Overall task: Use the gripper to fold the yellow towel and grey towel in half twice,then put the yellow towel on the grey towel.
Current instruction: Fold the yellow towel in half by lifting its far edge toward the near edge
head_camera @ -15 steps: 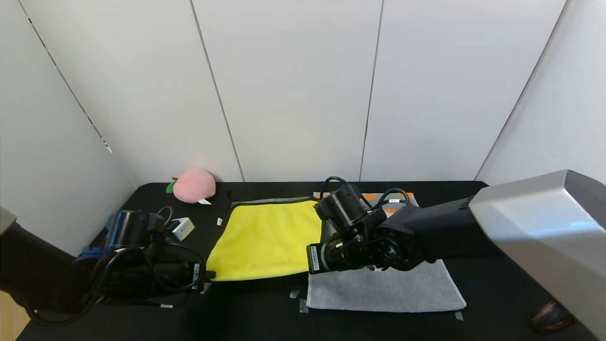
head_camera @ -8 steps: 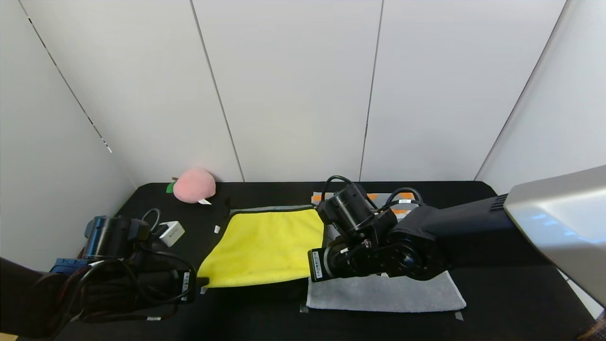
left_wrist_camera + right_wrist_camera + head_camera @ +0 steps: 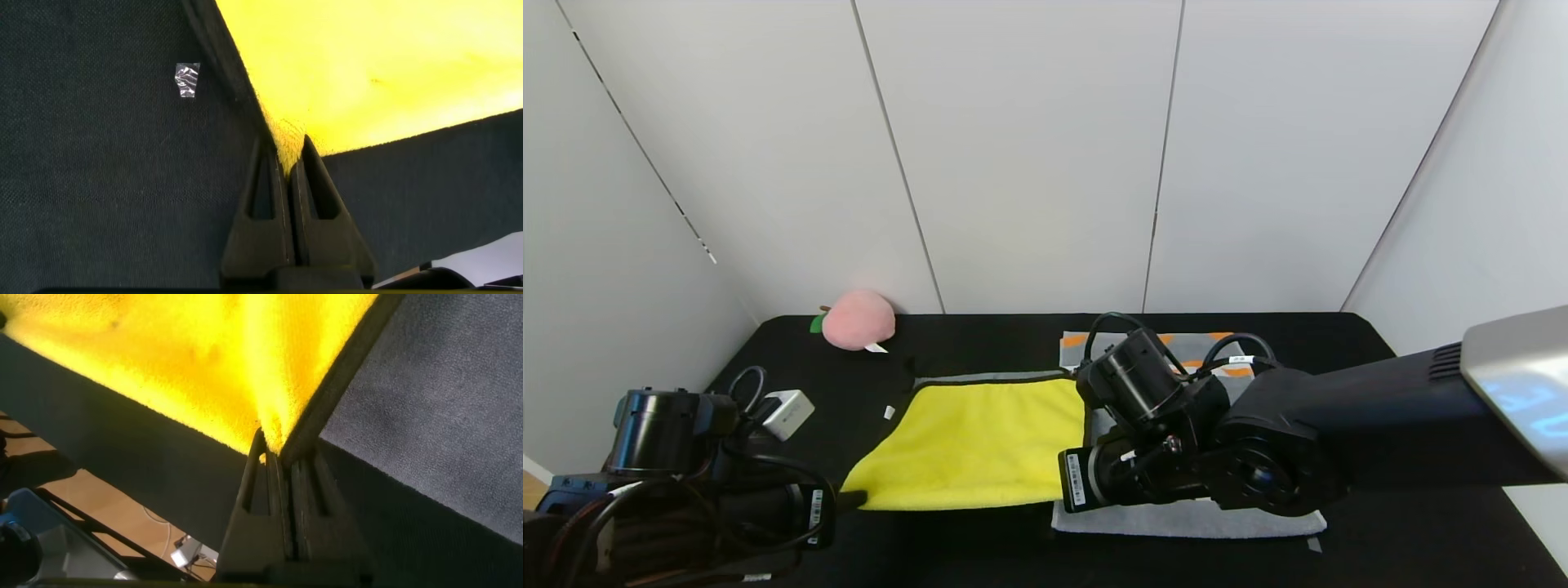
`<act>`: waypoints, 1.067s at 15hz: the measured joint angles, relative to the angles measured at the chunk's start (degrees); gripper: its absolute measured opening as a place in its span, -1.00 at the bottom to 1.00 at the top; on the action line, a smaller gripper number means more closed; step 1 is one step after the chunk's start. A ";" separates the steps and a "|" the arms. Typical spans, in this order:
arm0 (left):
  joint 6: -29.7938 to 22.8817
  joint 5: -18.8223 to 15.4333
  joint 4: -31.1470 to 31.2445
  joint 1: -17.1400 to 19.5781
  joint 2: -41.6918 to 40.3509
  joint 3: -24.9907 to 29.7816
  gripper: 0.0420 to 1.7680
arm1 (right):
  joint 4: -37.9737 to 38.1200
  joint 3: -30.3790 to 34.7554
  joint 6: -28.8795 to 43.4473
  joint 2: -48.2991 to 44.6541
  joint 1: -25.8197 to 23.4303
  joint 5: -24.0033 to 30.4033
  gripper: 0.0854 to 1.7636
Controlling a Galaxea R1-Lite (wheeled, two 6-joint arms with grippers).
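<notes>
Two corners pinched: left tool [image 3: 283, 163] clenched on yellow towel [image 3: 980, 441] near-left corner, right tool [image 3: 274, 449] clenched on near-right corner, beside grey towel [image 3: 1184, 518].

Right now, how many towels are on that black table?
2. The yellow towel lies mid-table, its near corners pinched by the left gripper and right gripper. The grey towel lies beside it on the right, mostly hidden under the right arm.

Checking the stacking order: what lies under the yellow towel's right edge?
The grey towel runs under the right edge of the yellow towel, beside the right gripper. How far it reaches beneath is covered.
</notes>
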 joint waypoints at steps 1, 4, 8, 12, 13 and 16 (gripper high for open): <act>-0.02 0.02 -0.02 0.00 -0.55 0.32 -0.91 | 0.00 0.16 0.11 -0.18 0.02 0.00 -0.94; -0.02 0.02 -0.13 0.00 -0.85 -0.44 -0.91 | -0.12 -0.74 0.05 -0.18 -0.22 0.09 -0.94; -0.02 -0.01 -0.05 0.01 1.85 -4.18 -0.91 | 0.13 -4.16 -0.17 1.27 -1.41 0.30 -0.94; 0.00 0.13 -0.11 0.17 7.62 -9.40 -0.91 | 2.67 -10.64 -0.27 5.19 -3.10 0.46 -0.94; 0.00 0.40 -0.09 0.17 9.07 -10.78 -0.91 | 3.25 -12.43 -0.27 6.29 -3.56 0.49 -0.94; 0.05 2.18 -0.02 0.33 13.54 -15.20 -0.91 | 5.01 -18.53 -0.33 9.85 -4.69 0.57 -0.94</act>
